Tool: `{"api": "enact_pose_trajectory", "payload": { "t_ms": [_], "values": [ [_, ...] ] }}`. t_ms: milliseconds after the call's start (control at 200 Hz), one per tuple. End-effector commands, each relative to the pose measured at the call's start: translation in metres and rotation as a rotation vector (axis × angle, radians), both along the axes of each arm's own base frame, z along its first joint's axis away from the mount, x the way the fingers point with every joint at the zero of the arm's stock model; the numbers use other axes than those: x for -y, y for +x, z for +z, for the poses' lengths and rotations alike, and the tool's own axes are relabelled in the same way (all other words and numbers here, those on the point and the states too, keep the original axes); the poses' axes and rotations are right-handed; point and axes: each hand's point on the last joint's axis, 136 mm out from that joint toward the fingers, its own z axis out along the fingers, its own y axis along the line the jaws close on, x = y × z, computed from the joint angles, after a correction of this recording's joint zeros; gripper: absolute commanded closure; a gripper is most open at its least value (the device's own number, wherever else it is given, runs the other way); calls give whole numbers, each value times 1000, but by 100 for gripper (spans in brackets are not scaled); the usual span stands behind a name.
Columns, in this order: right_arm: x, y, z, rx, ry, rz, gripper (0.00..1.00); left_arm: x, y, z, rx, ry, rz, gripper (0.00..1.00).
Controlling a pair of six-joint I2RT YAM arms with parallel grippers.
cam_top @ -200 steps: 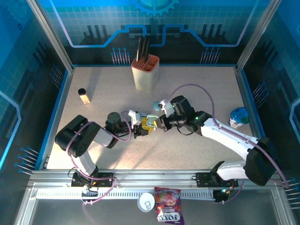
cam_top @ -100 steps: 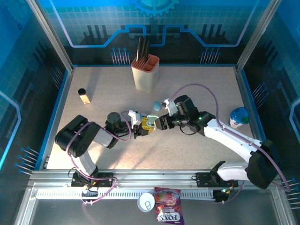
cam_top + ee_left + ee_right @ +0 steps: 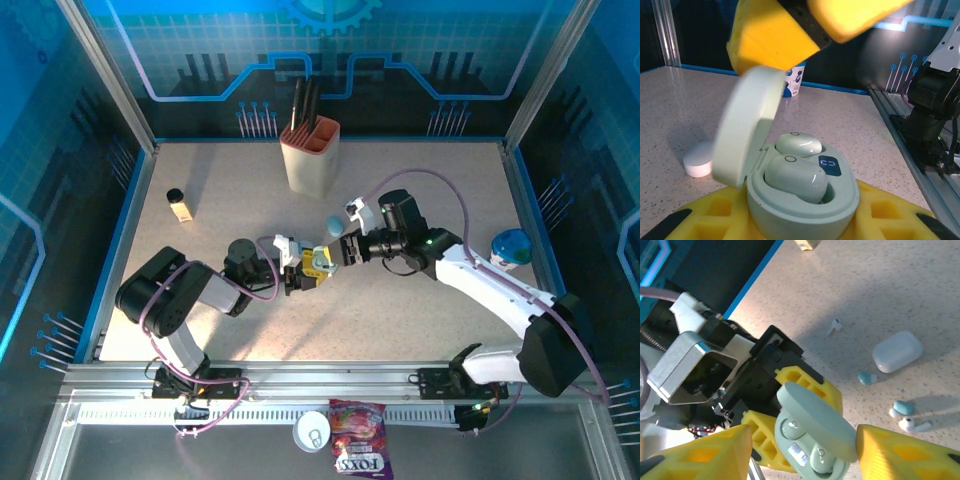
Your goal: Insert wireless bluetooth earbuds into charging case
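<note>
We are finding the left gripper (image 3: 308, 270) clamped on the pale green, pebble-shaped plastic charging case (image 3: 802, 210), its lid (image 3: 747, 125) raised. Inside the case, two pale green earbuds (image 3: 795, 177) are sitting in their wells. Above the case, the right gripper (image 3: 805, 450) is straddling the lid, jaws apart. We are judging closure next: press the lid down evenly, without twisting the case. Beyond the case, loose white and teal earbuds (image 3: 902, 407) are lying on the speckled table (image 3: 920, 290).

A pale green pebble-shaped plastic charging case (image 3: 805, 210) sat between the left gripper's (image 3: 311, 268) fingers, with two pale green plastic earbuds (image 3: 795, 177) side by side in its wells. Beyond it on the speckled table (image 3: 880, 285) lay a white rounded plastic case (image 3: 897, 351), with loose white and teal plastic earbuds (image 3: 903, 407) near it.
</note>
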Motion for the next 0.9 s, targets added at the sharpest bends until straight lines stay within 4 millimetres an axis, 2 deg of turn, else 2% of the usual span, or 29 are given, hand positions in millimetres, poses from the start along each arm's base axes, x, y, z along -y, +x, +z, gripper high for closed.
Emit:
{"api": "enact_pose_trajectory", "payload": {
  "t_ms": [0,85,160,225,325,380,425,450,505,590,615,720,895],
  "values": [
    [-5,-12,13,11,58,79,49,2,7,22,43,-43,16,72],
    [-3,-20,12,-4,70,98,52,2,9,21,31,-44,19,72],
    [2,-18,12,-2,67,51,52,3,10,22,34,-45,20,72],
    [12,-9,13,-7,58,-44,44,3,12,24,44,-46,23,71],
    [28,8,8,-130,87,-182,36,4,15,30,65,-53,37,71],
    [29,9,8,-201,123,-196,35,4,17,34,77,-60,45,71],
    [31,6,-2,-288,124,-190,34,4,17,38,84,-66,43,71],
    [30,3,-10,-358,123,-180,34,5,18,40,86,-68,41,71],
    [25,-2,-14,-449,147,-142,34,6,19,42,92,-71,37,70],
    [13,-3,-6,-494,223,-90,35,8,20,43,95,-73,32,70],
    [12,-6,-13,-526,233,-84,35,8,21,44,98,-74,33,70],
    [6,-3,-11,-559,289,-72,37,9,21,45,102,-76,33,71],
    [3,-2,-23,-629,296,-56,49,11,19,43,98,-73,23,70]
  ]
}}
